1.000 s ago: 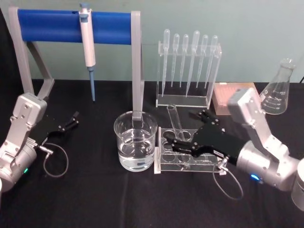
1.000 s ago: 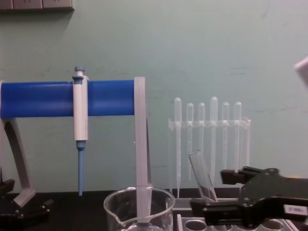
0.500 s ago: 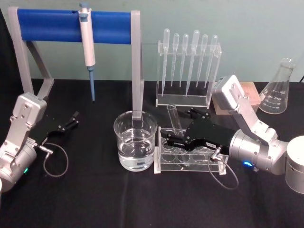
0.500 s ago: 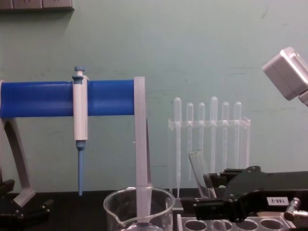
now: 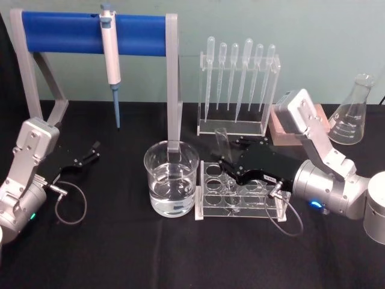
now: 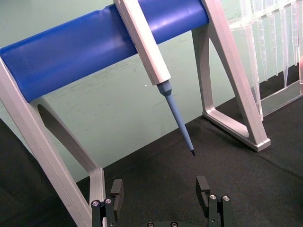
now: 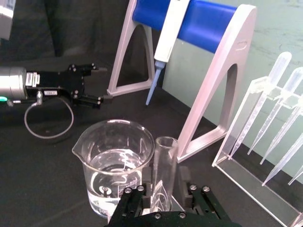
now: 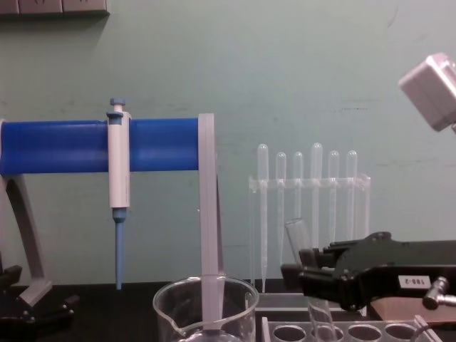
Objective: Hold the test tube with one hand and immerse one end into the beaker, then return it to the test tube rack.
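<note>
The right gripper (image 5: 228, 167) is closing its fingers (image 7: 184, 176) on the one test tube (image 5: 221, 144), tilted in the rack (image 5: 264, 209) beside the single beaker (image 5: 150, 174), while the parked left gripper (image 5: 92, 152) gapes empty.

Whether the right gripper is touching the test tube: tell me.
Touching. The right wrist view shows the fingers of the right gripper closing around the test tube, one already against it.

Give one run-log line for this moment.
right gripper: closing on test tube | test tube: leaning in rack | beaker: beside rack | left gripper: open, parked
</note>
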### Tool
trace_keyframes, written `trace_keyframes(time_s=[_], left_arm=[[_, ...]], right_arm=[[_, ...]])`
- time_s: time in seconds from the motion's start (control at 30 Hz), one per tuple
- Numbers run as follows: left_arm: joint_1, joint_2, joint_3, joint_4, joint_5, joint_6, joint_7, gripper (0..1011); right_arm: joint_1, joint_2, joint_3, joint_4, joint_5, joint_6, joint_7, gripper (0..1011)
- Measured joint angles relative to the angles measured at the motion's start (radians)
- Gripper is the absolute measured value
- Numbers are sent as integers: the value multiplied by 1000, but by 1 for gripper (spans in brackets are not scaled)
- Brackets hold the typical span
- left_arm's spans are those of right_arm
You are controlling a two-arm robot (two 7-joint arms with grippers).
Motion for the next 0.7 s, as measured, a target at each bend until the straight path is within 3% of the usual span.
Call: trace_keyframes(time_s=[0.2, 0.4, 0.7], left_arm=[[0, 0, 0, 0, 0, 0, 0, 1000], [0, 0, 0, 0, 0, 0, 0, 1000], [0, 0, 0, 0, 0, 0, 0, 1000]], right_arm=[[-18, -8, 24, -15, 19, -12, 0, 237], [-51, -9, 60, -52, 49, -32, -9, 234], [-132, -9, 156, -140, 141, -98, -43, 234]])
